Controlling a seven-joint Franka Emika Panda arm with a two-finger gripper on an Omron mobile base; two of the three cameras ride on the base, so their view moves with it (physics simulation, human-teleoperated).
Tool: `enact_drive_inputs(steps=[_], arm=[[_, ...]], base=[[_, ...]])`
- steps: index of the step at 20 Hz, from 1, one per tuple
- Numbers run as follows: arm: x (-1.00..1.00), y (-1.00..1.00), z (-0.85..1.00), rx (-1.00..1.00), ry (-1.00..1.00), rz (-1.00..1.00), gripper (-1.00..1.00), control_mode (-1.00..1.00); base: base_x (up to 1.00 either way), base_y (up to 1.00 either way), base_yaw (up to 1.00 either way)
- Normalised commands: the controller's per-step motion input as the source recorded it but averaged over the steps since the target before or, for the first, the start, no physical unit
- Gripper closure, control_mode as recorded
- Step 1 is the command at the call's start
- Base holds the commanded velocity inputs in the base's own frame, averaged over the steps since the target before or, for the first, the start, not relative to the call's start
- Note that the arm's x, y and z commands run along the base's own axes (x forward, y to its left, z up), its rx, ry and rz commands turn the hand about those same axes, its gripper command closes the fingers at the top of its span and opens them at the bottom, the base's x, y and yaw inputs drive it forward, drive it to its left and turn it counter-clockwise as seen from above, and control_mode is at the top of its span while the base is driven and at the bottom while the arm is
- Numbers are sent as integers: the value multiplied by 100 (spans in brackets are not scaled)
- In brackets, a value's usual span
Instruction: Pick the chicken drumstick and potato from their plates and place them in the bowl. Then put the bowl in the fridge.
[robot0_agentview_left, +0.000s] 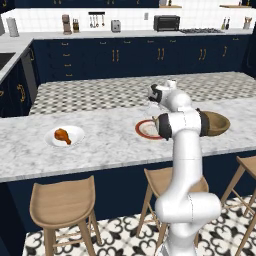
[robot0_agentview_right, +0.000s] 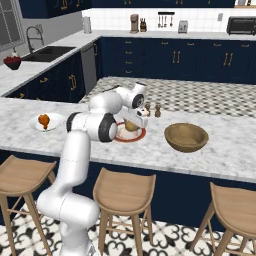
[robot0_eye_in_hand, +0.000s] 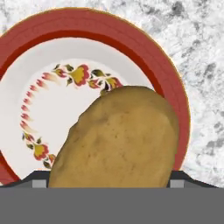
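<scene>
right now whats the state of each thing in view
potato: between the end effector fingers, over the red-rimmed plate
end effector: closed on the potato
red-rimmed plate: flat on the counter, under the potato
chicken drumstick: lying on the white plate
white plate: on the counter, holding the drumstick
bowl: upright on the counter, empty

My arm (robot0_agentview_left: 185, 165) is glossy white, built of rounded tubular links with bulbous housings. I see dark black bands at its joints (robot0_agentview_right: 107, 127). The hand section carries dark patches on white.
</scene>
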Motion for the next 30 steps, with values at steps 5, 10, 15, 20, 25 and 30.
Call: enact_drive_inputs(steps=[5,10,15,20,25,30], arm=[[-80,-88,82,1,-32,0,100,-100],[-81,-100,38,0,-26,0,100,-100],[0,-100,27,-4,0,0,100,-100],[38,-93,3,-6,1,0,100,-100],[29,-66,-19,-8,8,3,100,-100],[34,-55,-13,-1,12,7,100,-100]], base=[[0,0,0],[0,0,0],[0,0,0],[0,0,0],[0,0,0],[0,0,0]])
